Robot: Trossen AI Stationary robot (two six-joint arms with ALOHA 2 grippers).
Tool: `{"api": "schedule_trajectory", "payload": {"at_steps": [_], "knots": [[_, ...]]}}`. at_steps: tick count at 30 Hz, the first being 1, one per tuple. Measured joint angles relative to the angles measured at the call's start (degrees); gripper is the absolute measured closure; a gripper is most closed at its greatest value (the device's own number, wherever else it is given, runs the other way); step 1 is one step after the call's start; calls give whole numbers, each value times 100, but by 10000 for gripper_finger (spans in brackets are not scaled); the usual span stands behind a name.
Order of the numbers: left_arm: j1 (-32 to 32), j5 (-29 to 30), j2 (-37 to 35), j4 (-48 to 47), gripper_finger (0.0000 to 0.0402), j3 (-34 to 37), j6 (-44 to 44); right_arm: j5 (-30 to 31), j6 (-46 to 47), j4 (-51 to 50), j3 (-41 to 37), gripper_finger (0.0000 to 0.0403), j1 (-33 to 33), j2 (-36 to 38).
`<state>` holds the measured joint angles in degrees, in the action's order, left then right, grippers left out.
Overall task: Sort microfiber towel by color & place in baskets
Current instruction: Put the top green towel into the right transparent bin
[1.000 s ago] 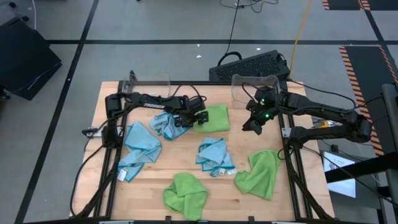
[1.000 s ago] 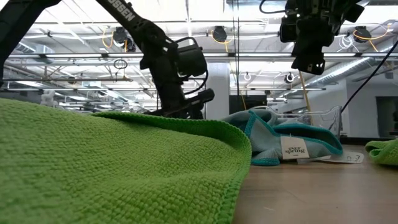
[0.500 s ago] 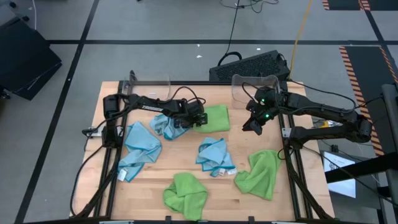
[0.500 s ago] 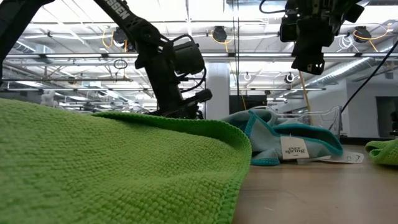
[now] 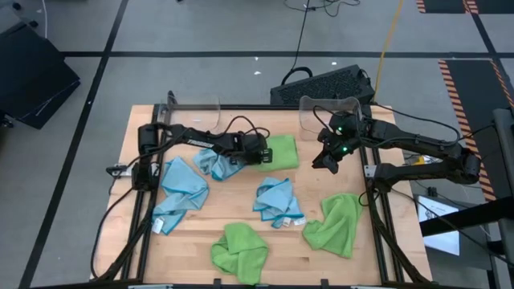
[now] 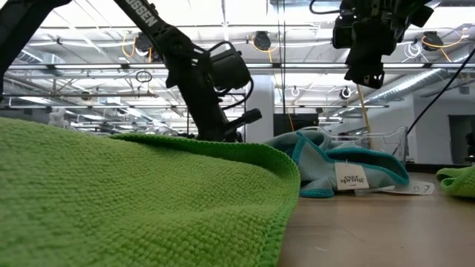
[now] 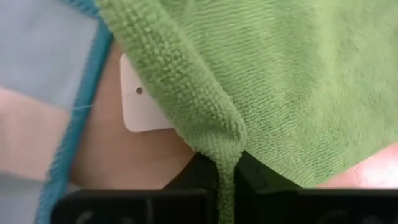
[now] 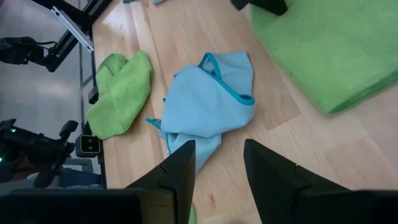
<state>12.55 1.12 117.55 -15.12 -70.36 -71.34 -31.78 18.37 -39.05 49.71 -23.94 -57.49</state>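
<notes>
Pinching the edge of the green towel [image 5: 280,152], the left gripper [image 5: 263,155] is clamped on it for the pickup step, so next it should lift toward a basket [image 5: 328,112] beyond it, while the right gripper [image 5: 328,163] hovers part-open.

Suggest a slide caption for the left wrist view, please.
Left gripper shut on the edge of a green towel, beside a blue towel on the table.

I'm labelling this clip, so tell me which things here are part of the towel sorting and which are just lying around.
Part of the job:
- green towels, pinched by the left gripper;;
- blue towels
- clear baskets
- right gripper, open above the table

Lying about:
- black keyboard
- floor cables
</notes>
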Motion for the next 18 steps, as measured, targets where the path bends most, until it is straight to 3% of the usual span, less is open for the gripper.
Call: {"api": "schedule_trajectory", "payload": {"at_steps": [9, 14, 18], "knots": [[-40, 243, -142, -249, 397, -212, 1549, 24, 255, 235, 0, 275, -2, 0], [-100, 842, -562, -1331, 398, -536, 2500, 232, 505, 603, 0, 275, -10, -40], [-118, 934, -775, -1810, 399, -625, 3299, 481, 697, 943, 2, 275, -31, -183]]}}
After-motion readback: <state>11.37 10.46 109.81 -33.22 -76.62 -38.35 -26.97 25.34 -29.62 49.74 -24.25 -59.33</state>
